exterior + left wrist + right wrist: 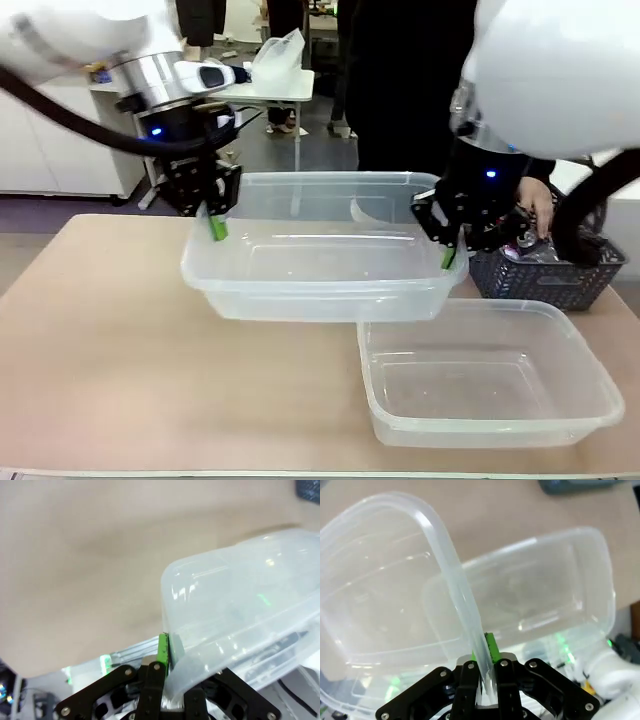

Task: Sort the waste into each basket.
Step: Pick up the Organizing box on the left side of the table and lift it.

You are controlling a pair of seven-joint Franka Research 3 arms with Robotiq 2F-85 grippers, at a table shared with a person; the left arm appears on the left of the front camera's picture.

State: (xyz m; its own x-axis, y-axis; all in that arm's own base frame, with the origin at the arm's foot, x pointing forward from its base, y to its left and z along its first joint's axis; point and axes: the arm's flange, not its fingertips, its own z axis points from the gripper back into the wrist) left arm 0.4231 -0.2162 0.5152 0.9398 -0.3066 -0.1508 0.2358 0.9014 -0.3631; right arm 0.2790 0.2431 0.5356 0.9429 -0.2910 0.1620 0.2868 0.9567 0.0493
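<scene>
Over the tan table, the left gripper pinches the big tub by its left rim, the right gripper by its right, its near corner overlapping a small tub, with a hand at a dark basket beside.

The front camera faces across the tan table, mid-distance. Both wrist cameras look down from very near; all three views share the large clear rectangular plastic tub, centred only in the front one.

Held level above the counter by both end rims: large clear tub, empty. Resting below-right, upright, empty: second clear tub.
</scene>
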